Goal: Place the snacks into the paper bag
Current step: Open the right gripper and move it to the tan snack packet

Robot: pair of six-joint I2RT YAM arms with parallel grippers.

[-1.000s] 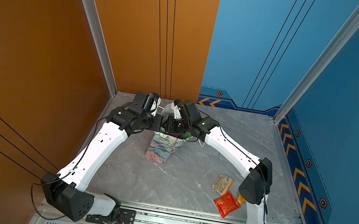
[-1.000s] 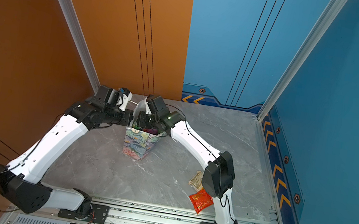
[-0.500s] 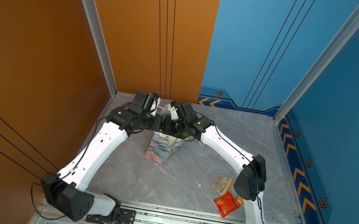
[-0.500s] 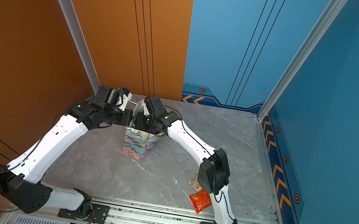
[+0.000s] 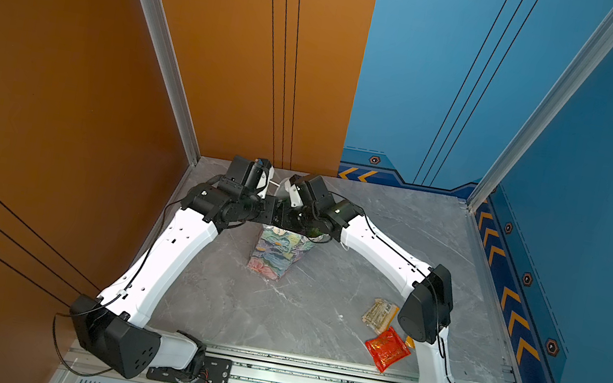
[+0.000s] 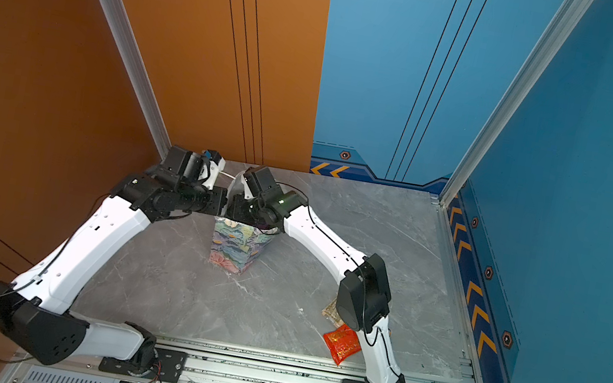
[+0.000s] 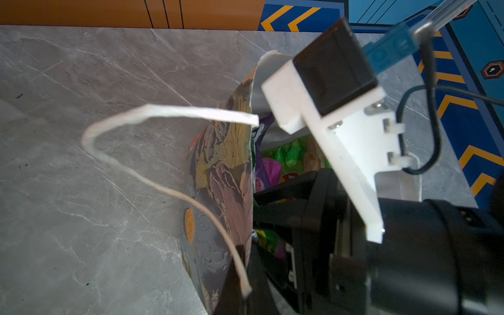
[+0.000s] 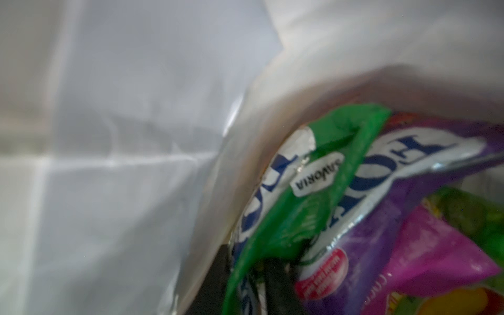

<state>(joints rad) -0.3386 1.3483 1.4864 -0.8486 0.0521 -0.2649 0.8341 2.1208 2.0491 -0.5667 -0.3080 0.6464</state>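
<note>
Reaching into the tall floral-print paper bag (image 5: 273,254), which is standing left of centre toward the far edge of the grey marbled surface (image 5: 315,329), the right fingers (image 5: 293,222) are sitting lower in its mouth than a second ago in both top views. The left fingers (image 5: 270,211) are clamping its rim. A small tan crinkly packet (image 5: 380,314) and a red crinkly packet (image 5: 387,348) are lying unmoved near the front right corner.

The left wrist view is showing the left fingers (image 7: 240,272) pinching the bag's wall, with its white cord handle (image 7: 114,131) looping free.

The right wrist view is showing a green Fox's packet (image 8: 313,204) draped over the right fingers (image 8: 272,286), beside a purple Fox's packet (image 8: 409,191). Whether they are gripping or releasing the green one, I cannot tell. This packet seems to be arriving, so the loose ones are waiting.
</note>
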